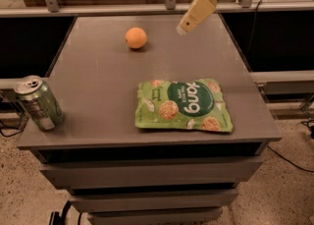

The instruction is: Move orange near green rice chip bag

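Gripper [184, 26], cream-yellow and slanting down to the left, hangs above the far right part of the grey rectangular tabletop [93, 76]; whether it is open or closed cannot be told. The small round orange fruit [136, 38] rests on the far part of the top, left of the tool and apart from it; bare surface lies between it and the flat light-green rice chip bag [184, 105], well apart, near the right and near edges; a green-and-silver drink can [38, 103] stands upright at the near left corner.

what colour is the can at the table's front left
The can is green and silver, in the camera view. The gripper hangs above the table, far right.
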Controlling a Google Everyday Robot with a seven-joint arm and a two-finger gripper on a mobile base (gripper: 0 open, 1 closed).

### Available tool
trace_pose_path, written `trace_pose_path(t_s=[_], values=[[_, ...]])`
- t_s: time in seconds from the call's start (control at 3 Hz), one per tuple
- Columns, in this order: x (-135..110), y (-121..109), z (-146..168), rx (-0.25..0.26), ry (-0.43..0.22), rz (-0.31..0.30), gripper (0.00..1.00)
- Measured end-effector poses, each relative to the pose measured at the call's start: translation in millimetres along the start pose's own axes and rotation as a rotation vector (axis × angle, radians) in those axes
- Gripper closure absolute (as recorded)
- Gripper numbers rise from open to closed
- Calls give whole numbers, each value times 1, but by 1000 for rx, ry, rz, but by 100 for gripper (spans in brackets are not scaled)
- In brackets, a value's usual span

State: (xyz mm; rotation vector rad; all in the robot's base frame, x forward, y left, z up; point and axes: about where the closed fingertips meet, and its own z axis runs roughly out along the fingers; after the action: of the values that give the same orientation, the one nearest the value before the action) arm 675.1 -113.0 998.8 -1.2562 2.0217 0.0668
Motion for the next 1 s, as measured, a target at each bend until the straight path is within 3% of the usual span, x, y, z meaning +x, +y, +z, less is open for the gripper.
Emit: trace_pose_path(t_s=[0.33,1.0], values=[[-18,-7,48,20,-49,71,0],[-47,16,128,-37,-75,154,0]])
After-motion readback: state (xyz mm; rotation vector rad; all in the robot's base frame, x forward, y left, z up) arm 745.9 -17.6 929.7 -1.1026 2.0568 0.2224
